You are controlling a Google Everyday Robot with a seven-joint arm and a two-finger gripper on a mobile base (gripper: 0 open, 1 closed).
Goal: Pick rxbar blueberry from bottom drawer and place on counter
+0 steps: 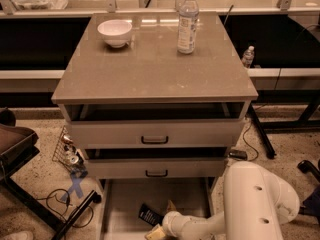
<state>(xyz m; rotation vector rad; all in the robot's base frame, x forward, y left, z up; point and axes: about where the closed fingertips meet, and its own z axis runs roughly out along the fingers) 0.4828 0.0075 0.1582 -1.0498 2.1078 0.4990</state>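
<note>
The rxbar blueberry (149, 215), a small dark packet with white lettering, lies flat on the floor of the open bottom drawer (165, 193), left of middle near the front. My gripper (159, 226) is low inside the drawer, just right of the packet and right next to it, partly cut off by the bottom edge of the view. My white arm (252, 204) reaches in from the lower right. The grey-brown counter (150, 69) tops the cabinet above.
A white bowl (115, 32) and a clear water bottle (187, 21) stand at the back of the counter. The two upper drawers (155, 134) are slightly open above the bottom one. A chair (15, 146) and cables (67, 201) are on the left floor.
</note>
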